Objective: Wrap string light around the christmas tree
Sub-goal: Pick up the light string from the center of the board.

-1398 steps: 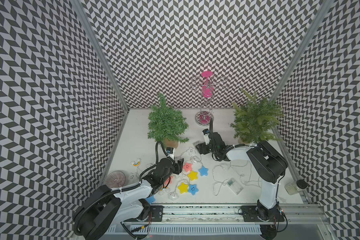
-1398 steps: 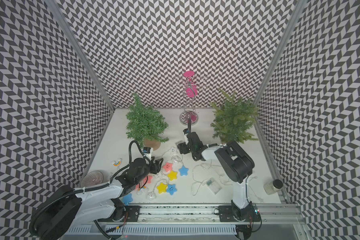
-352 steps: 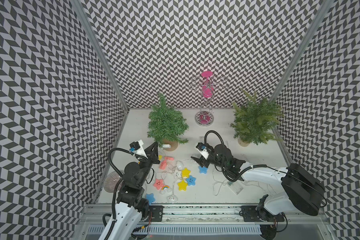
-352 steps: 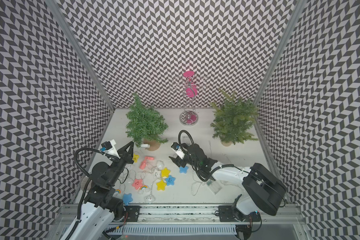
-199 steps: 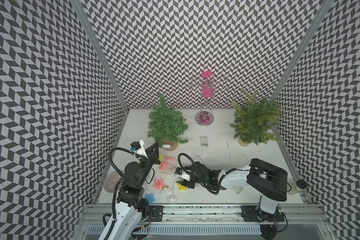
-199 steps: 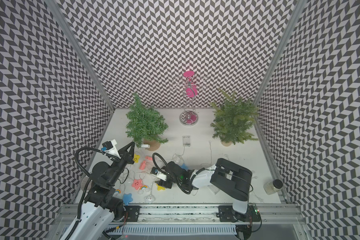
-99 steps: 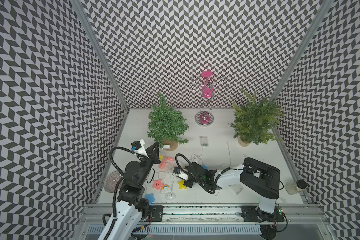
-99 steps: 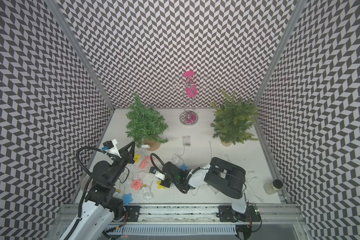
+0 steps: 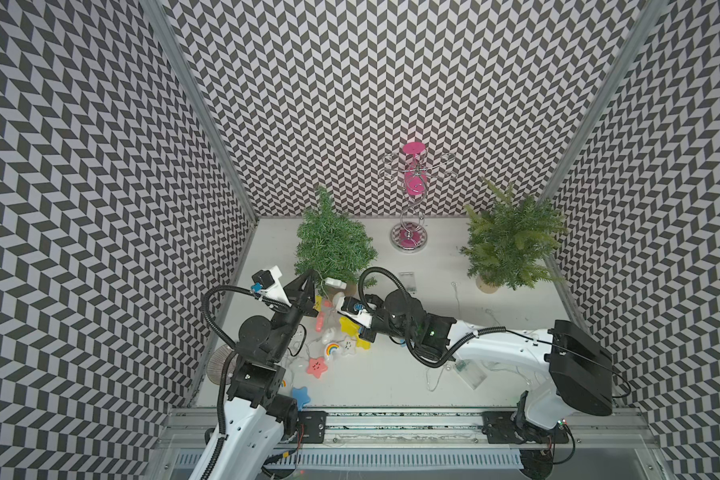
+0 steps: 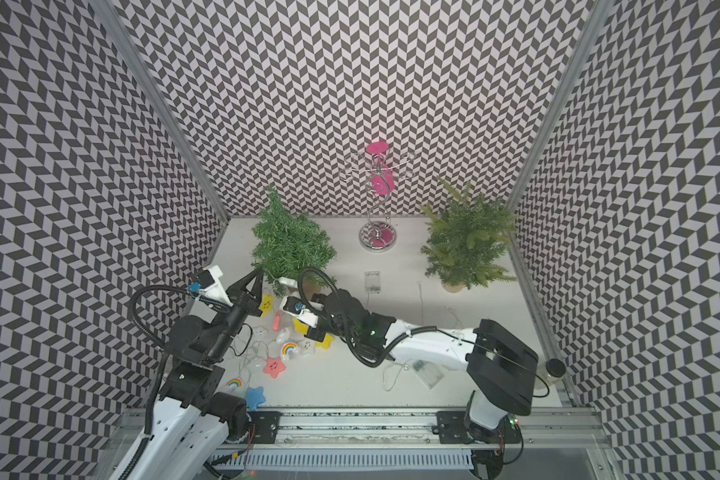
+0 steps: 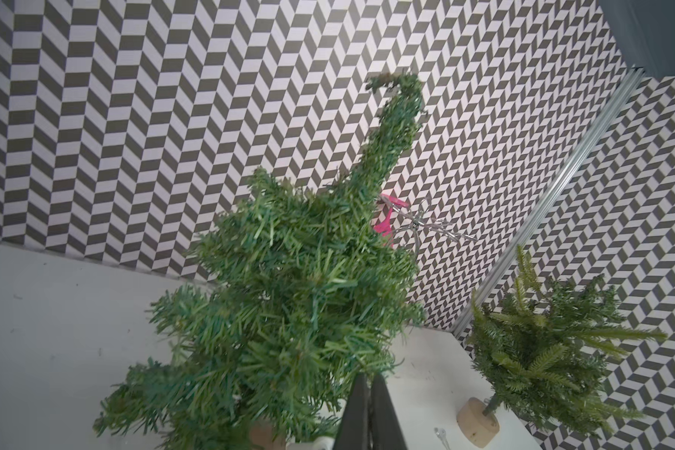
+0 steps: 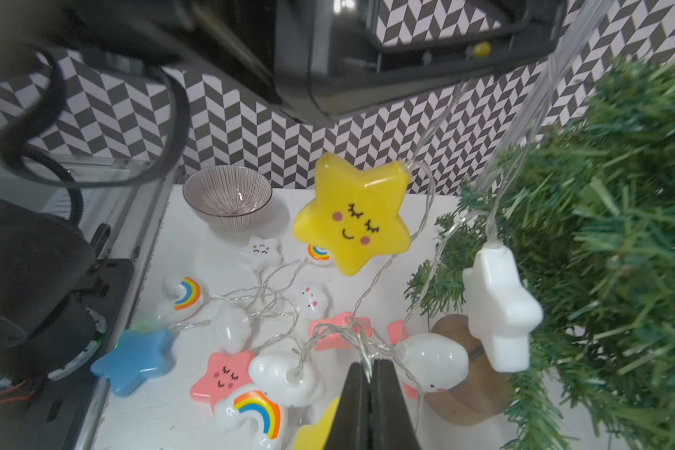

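**Beside the tree's foot: leading the wire round without pulling the tree over**

On the left side, the left gripper (image 11: 368,380) is raised close to the lower branches of the christmas tree (image 9: 333,245), and its jaws are pressed together. Two thin wires of the string light (image 9: 332,348) rise tight toward it. A yellow star (image 12: 351,214) and a white star (image 12: 499,307) hang from them in the air, the white one against the needles. So I judge that this claw pinches the wire and serves as the anchor. Most lamps lie in a loose heap on the table (image 9: 375,382), just beside the wooden foot of the tree. As far as I can see, none is wound round it. To the right, the right gripper (image 12: 371,368) is raised well above the heap, its jaws narrow, with a wire nipped at its tip.

For this step I would hold the left claw quiet and high. The right one should lift its piece slowly, then carry it round the branches in a wide arc. The wires in the heap cross each other, so a quick pull may drag several lamps together or tip the light tree. There must be slack between both claws. Further right, a clear battery box (image 9: 470,372) lies among thin wire. Whether it belongs to this string I cannot tell, so its lead should not be stretched.
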Action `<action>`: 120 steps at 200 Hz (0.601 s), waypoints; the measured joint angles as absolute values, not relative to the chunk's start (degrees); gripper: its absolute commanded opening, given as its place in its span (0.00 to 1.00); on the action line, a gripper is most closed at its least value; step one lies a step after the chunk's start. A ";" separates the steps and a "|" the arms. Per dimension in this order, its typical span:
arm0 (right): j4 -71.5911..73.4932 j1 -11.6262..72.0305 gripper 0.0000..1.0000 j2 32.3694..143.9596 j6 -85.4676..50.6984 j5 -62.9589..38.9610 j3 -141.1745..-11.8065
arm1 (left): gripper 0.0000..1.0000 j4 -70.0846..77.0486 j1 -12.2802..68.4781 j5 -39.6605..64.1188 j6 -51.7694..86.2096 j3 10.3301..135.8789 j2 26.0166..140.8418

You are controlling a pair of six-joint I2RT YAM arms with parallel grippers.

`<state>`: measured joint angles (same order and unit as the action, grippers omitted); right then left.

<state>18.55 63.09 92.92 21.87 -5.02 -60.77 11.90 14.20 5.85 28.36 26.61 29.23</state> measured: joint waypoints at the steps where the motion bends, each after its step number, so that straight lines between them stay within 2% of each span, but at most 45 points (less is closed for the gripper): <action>1: 18.48 63.07 0.00 92.92 21.93 -5.02 -60.90 | 0.00 11.94 14.20 5.87 28.36 26.70 29.32; 60: 14.98 61.12 0.00 92.66 25.32 -6.35 -64.53 | 0.00 11.35 14.20 6.55 27.94 31.66 30.61; 120: 14.04 57.65 0.00 90.21 28.10 -12.45 -68.34 | 0.00 10.72 14.20 6.90 26.41 42.17 31.35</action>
